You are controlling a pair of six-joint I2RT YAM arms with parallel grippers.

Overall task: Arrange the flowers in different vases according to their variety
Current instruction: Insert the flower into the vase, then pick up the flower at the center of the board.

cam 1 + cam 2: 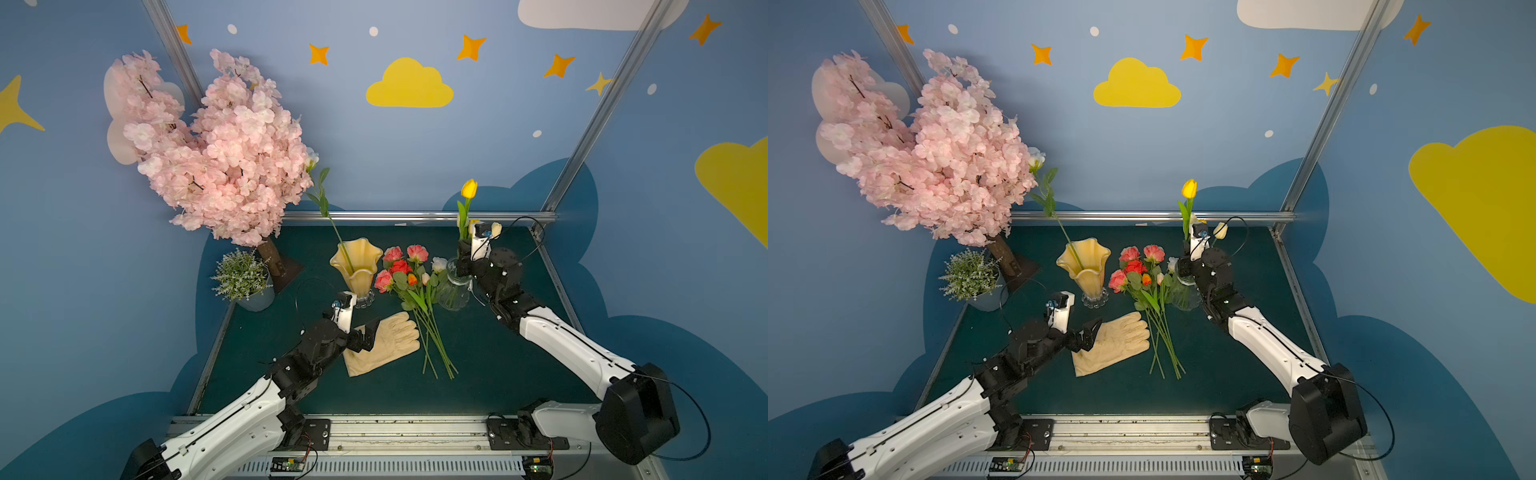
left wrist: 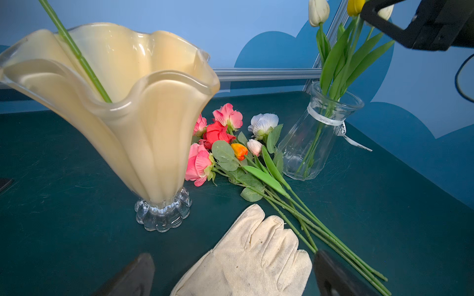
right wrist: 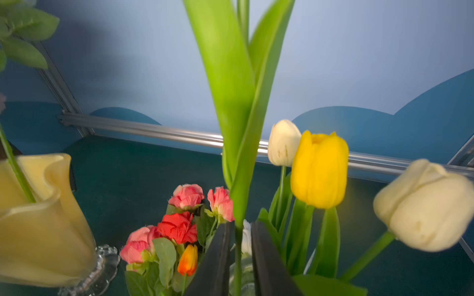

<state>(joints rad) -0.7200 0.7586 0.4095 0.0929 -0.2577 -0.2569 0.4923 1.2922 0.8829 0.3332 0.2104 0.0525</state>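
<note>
1. In both top views the step in hand looks like setting a tall yellow tulip [image 1: 469, 189] into the clear glass vase [image 1: 451, 293], which stands at 3 o'clock of the loose bunch [image 1: 405, 274]; the right gripper [image 1: 462, 249] sits at that vase's mouth, its jaws unreadable from here; the amber vase [image 1: 356, 266] stands at 9 o'clock of the bunch and holds one white rose [image 1: 311, 158], leaning towards 11 o'clock; the left gripper [image 1: 368, 334] hovers over a cream glove [image 1: 390, 345] at 7 o'clock.
2. Left wrist view: lying on the table are three pink roses [image 2: 198, 164], one red rose [image 2: 218, 133], one pale rose [image 2: 264, 121], one orange tulip [image 2: 239, 151] and one pink tulip [image 2: 255, 147]; seven stems unsorted; two vases; the left fingers [image 2: 139, 271] stand far apart, gripping nothing.
3. Right wrist view: the right gripper's jaws stand slightly apart around the tulip stem [image 3: 238, 256], a gap showing on one side, so it is not clamped; a white tulip [image 3: 283, 143], a short yellow tulip [image 3: 319, 169] and a cream tulip [image 3: 425, 205] stand beside it; four tulips in glass, by my count.
4. Next, I judge: back the right arm off without dragging leaves; then pinch one thin stem out of the crossed bunch.
</note>
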